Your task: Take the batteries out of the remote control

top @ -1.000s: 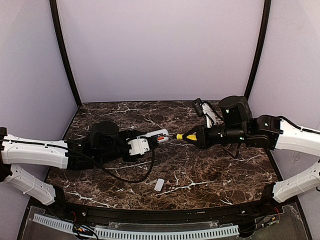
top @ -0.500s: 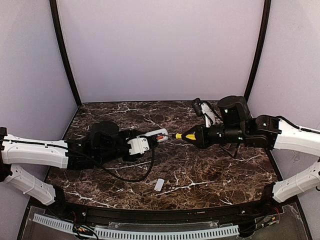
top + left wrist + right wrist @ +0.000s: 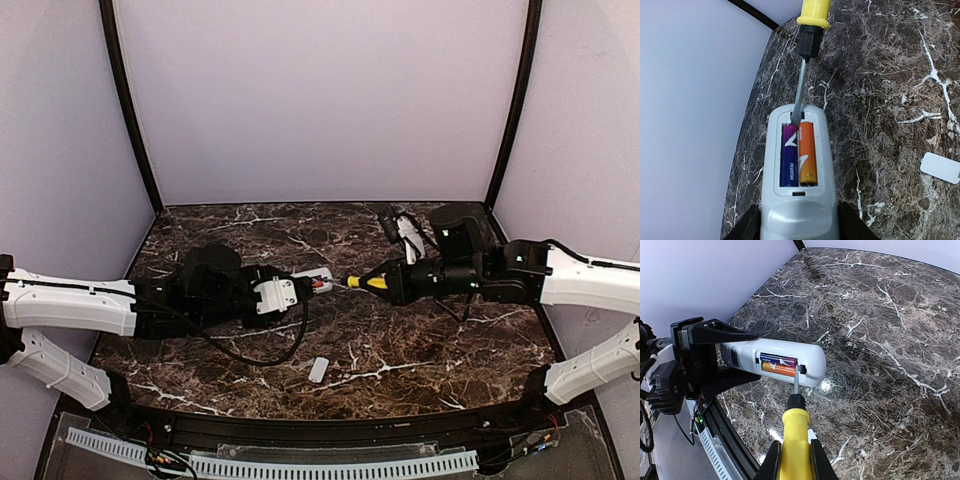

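Observation:
My left gripper (image 3: 285, 290) is shut on the white remote control (image 3: 799, 170), held above the table with its open battery recess facing up. Two batteries (image 3: 798, 154) lie side by side in the recess, one purple, one orange. They also show in the right wrist view (image 3: 779, 365). My right gripper (image 3: 400, 280) is shut on a yellow-handled screwdriver (image 3: 796, 440). Its thin metal tip (image 3: 798, 95) rests at the far end of the recess, against the end of the purple battery. The remote also shows in the right wrist view (image 3: 812, 360) and in the top view (image 3: 316, 279).
The small white battery cover (image 3: 318, 369) lies on the dark marble table near the front edge; it also shows in the left wrist view (image 3: 940, 167). Purple walls enclose the table on three sides. A black cable (image 3: 255, 350) loops under my left arm.
Both grippers have lowered and moved slightly left. The screwdriver tip has moved in to the end of the remote's battery recess.

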Available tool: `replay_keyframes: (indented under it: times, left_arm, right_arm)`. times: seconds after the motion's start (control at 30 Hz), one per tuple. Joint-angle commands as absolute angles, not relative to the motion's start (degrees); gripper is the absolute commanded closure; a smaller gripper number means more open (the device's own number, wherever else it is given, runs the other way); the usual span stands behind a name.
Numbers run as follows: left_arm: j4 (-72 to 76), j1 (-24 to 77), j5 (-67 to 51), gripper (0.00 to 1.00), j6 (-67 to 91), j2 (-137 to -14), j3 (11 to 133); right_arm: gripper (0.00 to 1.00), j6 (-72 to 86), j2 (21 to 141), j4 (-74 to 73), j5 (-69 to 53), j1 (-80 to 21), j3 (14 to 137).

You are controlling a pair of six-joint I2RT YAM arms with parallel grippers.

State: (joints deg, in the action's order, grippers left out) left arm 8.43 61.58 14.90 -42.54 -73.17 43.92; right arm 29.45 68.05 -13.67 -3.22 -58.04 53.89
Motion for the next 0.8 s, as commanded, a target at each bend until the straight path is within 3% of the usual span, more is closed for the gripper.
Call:
replay_keyframes:
  times: [0.0, 0.77]
  left_arm:
    - [10.2, 62.0, 8.5, 1.0, -41.1, -73.1, 46.7]
    - [5.8, 62.0, 2.9, 1.0, -38.6, -74.6, 48.3]
  right_arm:
    - [1.0, 29.1, 68.4, -5.7, -9.5, -58.7, 53.1]
    - [1.0, 26.9, 68.7, -0.3, -20.8, -58.7, 51.4]
